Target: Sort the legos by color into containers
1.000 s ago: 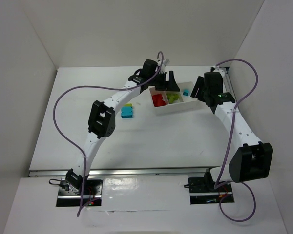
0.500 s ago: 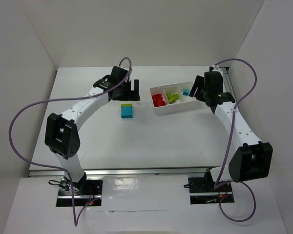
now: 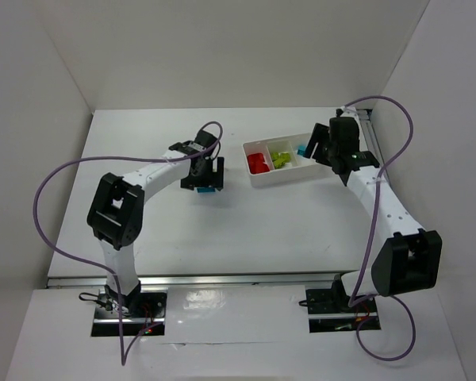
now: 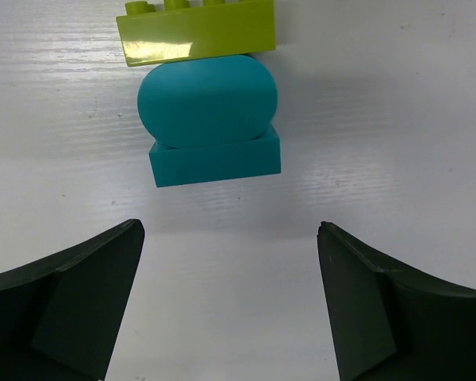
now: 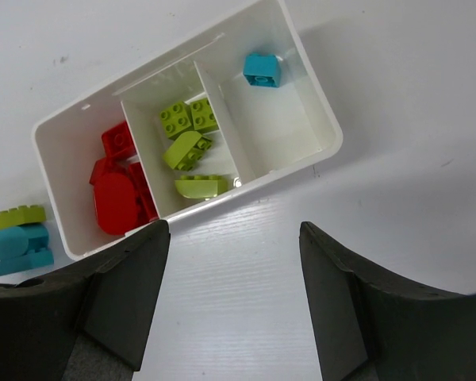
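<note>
left gripper lines up on the cyan brick
jaws wide, empty; brick at upper centre, touching a lime brick. next: drop, pinch the cyan one alone. right gripper half open, empty, above the tray.

Your left arm and right arm are white links joined by boxy black housings. A purple cable loops loosely off each, and small dark screw holes dot the right arm's long link. Each base is a black plate with red wiring. The left tool and right tool end in matte black wedge fingers.
</note>
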`<state>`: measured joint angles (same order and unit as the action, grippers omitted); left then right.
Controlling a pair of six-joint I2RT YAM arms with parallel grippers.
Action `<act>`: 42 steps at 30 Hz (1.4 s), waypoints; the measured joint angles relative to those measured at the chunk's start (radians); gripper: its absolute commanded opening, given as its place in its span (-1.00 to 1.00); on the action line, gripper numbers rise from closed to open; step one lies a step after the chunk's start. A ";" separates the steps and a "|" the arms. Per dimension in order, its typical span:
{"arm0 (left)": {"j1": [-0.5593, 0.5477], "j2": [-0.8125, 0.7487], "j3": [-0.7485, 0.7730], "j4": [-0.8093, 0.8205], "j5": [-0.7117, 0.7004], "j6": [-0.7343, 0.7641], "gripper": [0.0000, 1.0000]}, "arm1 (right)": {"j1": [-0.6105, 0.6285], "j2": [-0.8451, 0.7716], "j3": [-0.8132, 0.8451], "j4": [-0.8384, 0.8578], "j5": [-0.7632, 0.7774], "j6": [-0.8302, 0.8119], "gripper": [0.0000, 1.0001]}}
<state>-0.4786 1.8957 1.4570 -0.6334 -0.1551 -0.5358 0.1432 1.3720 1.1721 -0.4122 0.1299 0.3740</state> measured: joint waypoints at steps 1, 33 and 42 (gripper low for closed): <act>0.000 0.008 0.000 0.002 -0.004 -0.004 1.00 | 0.003 0.001 -0.001 0.000 -0.002 0.000 0.48; 0.039 0.177 0.068 0.078 -0.021 -0.025 0.55 | 0.021 0.042 -0.001 0.000 -0.011 0.000 0.48; 0.039 0.180 0.113 0.018 -0.017 0.039 -0.35 | 0.021 0.065 0.026 -0.007 -0.039 -0.007 0.50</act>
<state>-0.4393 2.0758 1.5703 -0.6155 -0.1719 -0.4973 0.1642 1.4372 1.1984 -0.4194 0.0906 0.3672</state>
